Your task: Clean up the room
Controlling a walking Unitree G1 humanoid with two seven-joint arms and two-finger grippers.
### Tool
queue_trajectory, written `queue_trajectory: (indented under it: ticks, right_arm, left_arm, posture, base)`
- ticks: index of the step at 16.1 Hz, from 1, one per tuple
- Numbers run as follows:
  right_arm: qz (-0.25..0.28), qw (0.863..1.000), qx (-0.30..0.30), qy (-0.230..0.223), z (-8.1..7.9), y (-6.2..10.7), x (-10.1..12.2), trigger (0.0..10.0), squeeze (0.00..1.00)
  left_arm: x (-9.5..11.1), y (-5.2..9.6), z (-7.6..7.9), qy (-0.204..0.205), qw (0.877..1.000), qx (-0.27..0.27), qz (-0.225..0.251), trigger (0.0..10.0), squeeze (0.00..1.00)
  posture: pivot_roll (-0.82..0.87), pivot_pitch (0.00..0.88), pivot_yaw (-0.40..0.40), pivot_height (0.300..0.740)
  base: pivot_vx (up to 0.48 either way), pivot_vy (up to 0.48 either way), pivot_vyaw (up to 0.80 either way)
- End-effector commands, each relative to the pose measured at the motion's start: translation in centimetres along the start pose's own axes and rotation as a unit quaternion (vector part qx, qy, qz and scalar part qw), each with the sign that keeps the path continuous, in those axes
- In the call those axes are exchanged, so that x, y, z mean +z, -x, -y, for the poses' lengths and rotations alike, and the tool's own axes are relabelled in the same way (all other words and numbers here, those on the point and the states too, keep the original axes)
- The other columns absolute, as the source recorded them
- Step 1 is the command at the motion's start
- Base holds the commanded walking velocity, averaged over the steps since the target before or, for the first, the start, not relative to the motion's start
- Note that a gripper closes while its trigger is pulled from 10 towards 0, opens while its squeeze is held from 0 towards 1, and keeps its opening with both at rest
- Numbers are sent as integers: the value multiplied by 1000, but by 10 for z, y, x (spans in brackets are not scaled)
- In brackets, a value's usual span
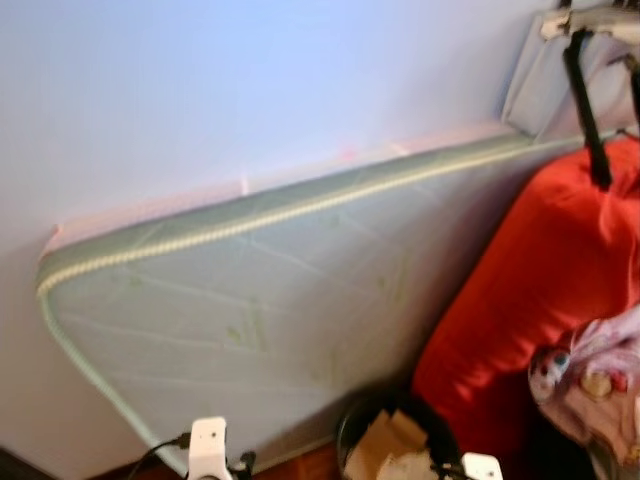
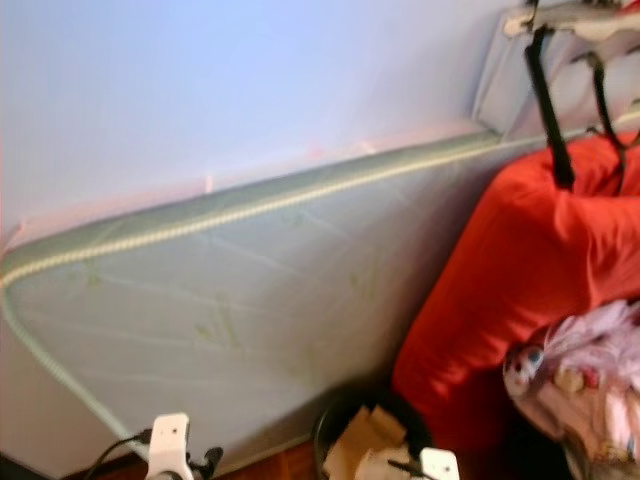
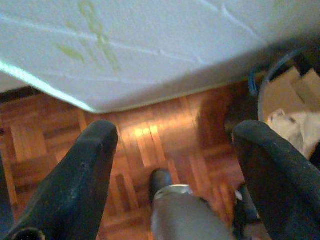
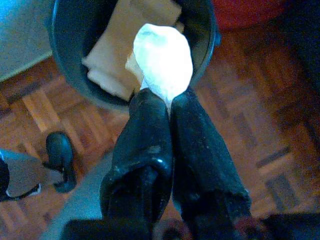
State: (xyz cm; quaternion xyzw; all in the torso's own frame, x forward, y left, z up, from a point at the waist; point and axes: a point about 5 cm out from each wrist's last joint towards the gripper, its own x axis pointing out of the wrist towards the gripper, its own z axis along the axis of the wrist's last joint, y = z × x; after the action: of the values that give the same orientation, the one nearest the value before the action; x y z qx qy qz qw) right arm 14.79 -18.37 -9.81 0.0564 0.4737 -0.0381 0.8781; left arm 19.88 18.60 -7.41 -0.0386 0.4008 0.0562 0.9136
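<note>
Right wrist view: right end effector [image 4: 169, 102] clamped on white wad [image 4: 163, 61], bin [image 4: 65, 75] mouth directly beyond fingertips. Left end effector [image 3: 175, 145] fingers apart, idle over floor.

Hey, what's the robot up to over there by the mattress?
It is tidying up. The right claw is shut on a crumpled white wad of paper, held just above a dark round bin that already holds pieces of brown cardboard. The left claw is open and empty over the wooden parquet floor. The bin stands between a pale quilted mattress leaning on the wall and a big red fabric bag.
</note>
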Motion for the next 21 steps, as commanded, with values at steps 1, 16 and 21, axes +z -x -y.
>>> queue_trajectory:
  ticks: [1, 16, 21]
  right_arm:
    - [6, 1000, 20, 5, -13, -2, 4, 10000, 0]
    - [199, 977, 77, -25, -40, -5, 90, 10000, 0]
    - [205, 977, 62, -25, -31, -3, 81, 10000, 0]
  left_arm:
    - [-1, 1, -14, 1, 1000, 18, -1, 10000, 0]
    - [63, 3, -11, 14, 978, -27, 208, 10000, 0]
    - [65, 7, -10, 13, 971, -31, 236, 10000, 0]
  posture:
    - [31, 0, -20, 740]
    - [37, 0, -22, 740]
    - [29, 0, -25, 740]
  base:
    - [311, 0, 0]
    - [0, 0, 0]
    - [0, 0, 0]
